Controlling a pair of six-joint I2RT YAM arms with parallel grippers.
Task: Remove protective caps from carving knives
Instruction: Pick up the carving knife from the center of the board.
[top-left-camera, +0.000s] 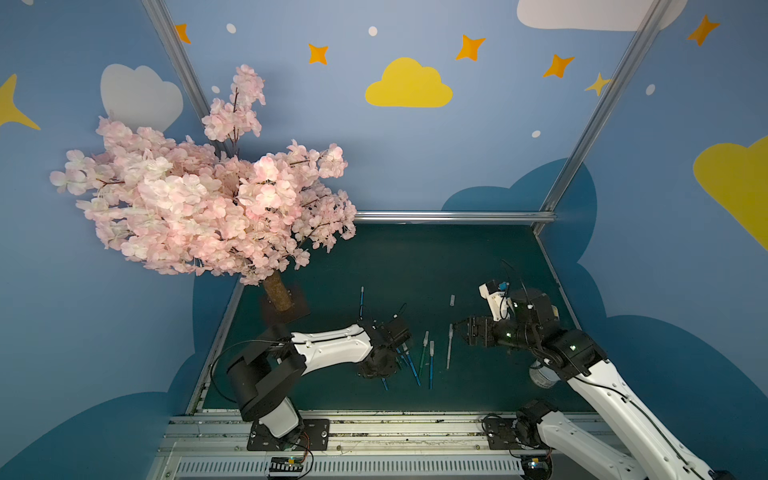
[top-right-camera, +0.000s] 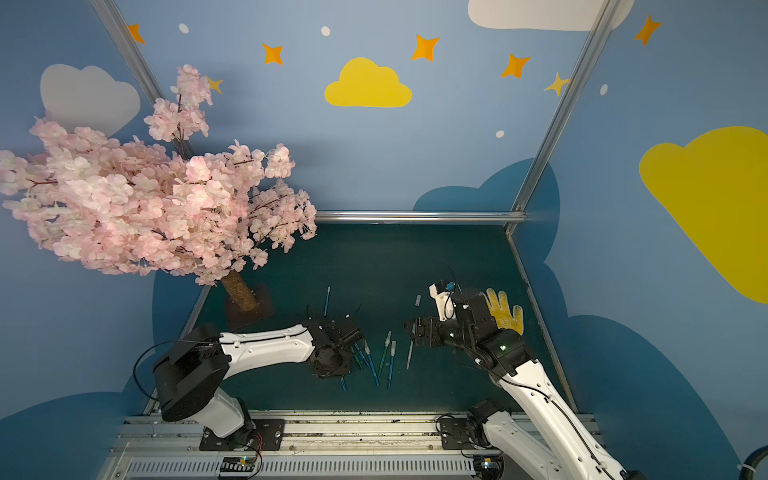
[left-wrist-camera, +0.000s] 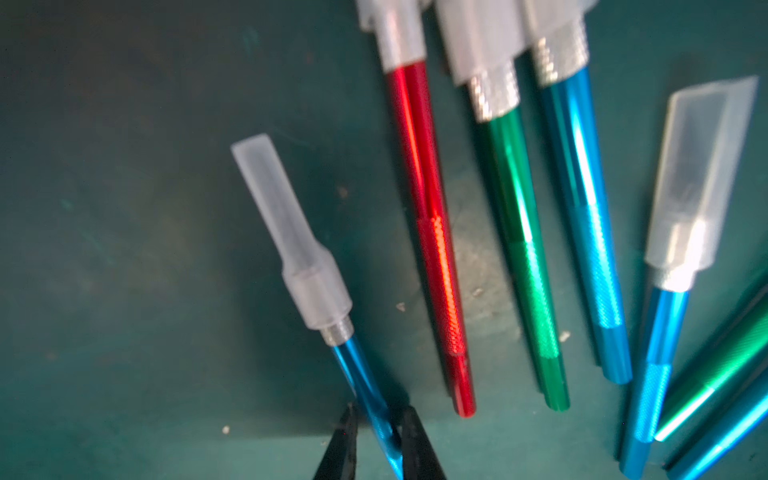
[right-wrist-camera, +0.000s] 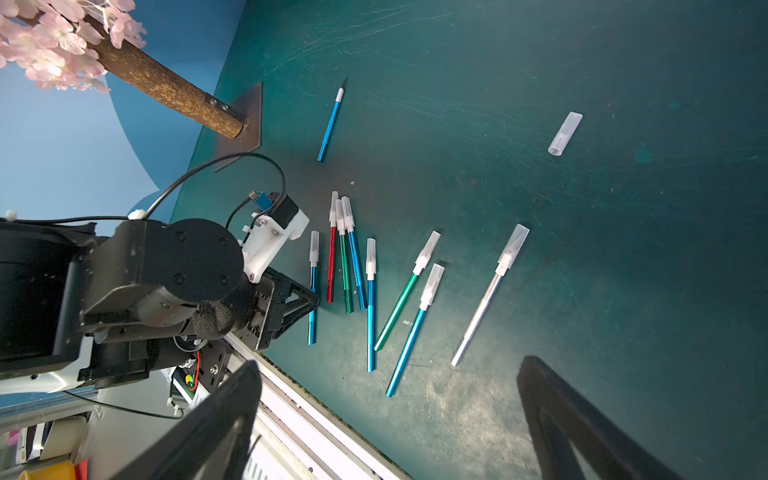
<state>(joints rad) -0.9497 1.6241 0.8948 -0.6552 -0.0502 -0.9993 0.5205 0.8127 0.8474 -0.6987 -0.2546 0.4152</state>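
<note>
Left arm (top-left-camera: 332, 345) stretches low near the front edge of the worktop (top-left-camera: 436, 257). Left gripper (left-wrist-camera: 380, 415): jaws close in on either side of the handle of a capped blue knife (left-wrist-camera: 357, 374), contact unclear. Right gripper (right-wrist-camera: 390, 365) is spread wide, empty, near the whitish knife (right-wrist-camera: 486, 299). Red knife (left-wrist-camera: 432, 249) shows only in wrist views, yellow glove (top-right-camera: 505, 313) only in a top view. Loose cap (right-wrist-camera: 565, 133) lies mid-worktop, well apart.

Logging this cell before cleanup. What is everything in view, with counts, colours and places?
Capped knives: eight; four blue, two green, one red, one whitish; table centre.
Uncapped knife: one, blue, nearer the tree.
Loose cap: one, translucent, lying apart.
Blossom tree: one, pink, table's left edge.
Glove: one, yellow, table's right side.
Table: one, dark green.
Left gripper: jaws flanking a capped blue knife's handle.
Right gripper: open, above table.
</note>
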